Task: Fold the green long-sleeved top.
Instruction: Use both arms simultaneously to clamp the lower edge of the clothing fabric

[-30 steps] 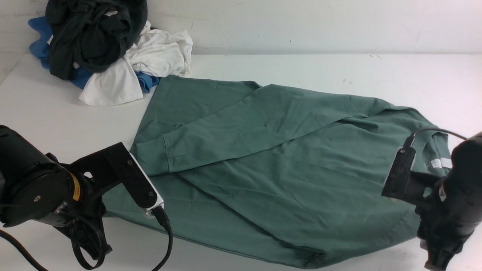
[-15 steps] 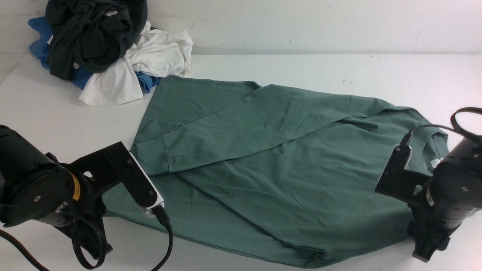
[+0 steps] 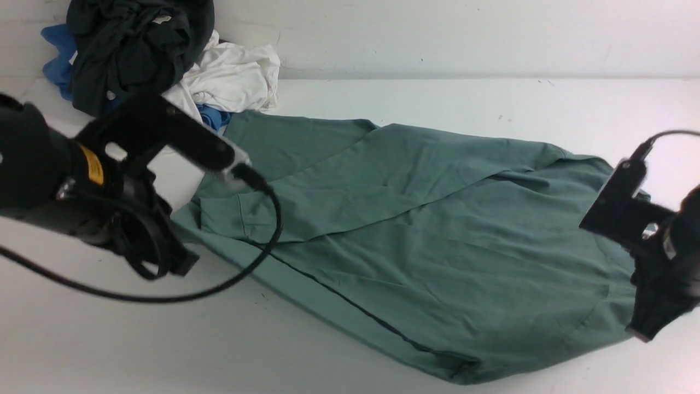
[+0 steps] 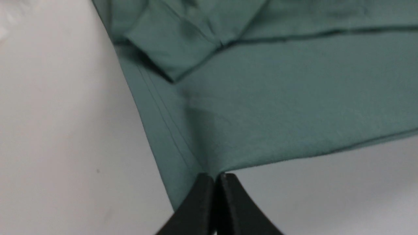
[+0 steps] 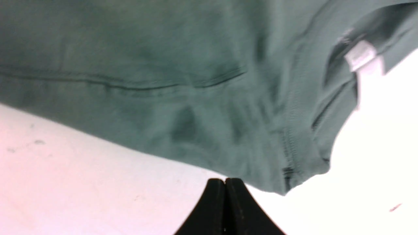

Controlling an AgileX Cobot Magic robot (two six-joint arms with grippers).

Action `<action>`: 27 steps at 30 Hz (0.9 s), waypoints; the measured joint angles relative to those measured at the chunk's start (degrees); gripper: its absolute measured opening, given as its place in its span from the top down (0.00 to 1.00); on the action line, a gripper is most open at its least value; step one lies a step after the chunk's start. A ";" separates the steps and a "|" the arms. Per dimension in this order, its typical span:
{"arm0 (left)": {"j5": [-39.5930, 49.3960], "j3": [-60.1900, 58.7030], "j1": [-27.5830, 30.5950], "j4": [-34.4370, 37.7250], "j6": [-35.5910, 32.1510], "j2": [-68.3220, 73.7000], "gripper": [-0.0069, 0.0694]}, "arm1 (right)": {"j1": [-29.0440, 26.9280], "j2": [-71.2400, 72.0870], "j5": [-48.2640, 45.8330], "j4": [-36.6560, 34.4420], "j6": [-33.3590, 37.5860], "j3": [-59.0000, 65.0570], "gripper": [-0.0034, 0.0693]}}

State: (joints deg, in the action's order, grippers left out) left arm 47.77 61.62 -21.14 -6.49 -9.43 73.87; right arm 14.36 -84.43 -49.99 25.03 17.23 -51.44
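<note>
The left gripper has risen and moved up the frame, its jaws clenched on the lower left hem of the green long-sleeved top and lifting that edge, where a second ago the arm sat lower with the hem lying along the table. The right gripper has swung up at the lower right of the frame; its jaws are pressed together, and whether they grasp any cloth I cannot tell. The top spreads across the middle of the frame, one sleeve laid diagonally over its body toward the left, the near hem now drawn into a slanting strip. In the upper left, a dark garment is piled on blue cloth and a white garment, close against the top's far left corner; the left arm partly covers that pile. The white table meets a pale wall behind.
</note>
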 joint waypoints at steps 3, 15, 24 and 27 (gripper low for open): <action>-0.25 4.34 1.11 0.05 2.21 2.73 0.92 | -2.97 0.51 0.97 -1.87 -0.05 -0.81 0.97; 4.62 6.82 2.31 -2.59 2.49 6.75 0.92 | -7.58 -3.21 -2.22 -19.23 13.19 0.92 0.83; 4.62 6.82 2.33 -2.90 2.49 6.75 0.92 | -7.65 -13.21 3.01 -13.76 14.58 1.54 0.43; 4.62 6.82 2.33 -2.90 2.49 6.75 0.92 | -7.65 -13.46 4.06 -11.92 13.37 1.47 0.34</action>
State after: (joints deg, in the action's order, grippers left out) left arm 52.39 68.45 -18.81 -9.39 -6.94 80.62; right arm 6.71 -97.90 -45.93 13.10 30.60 -49.97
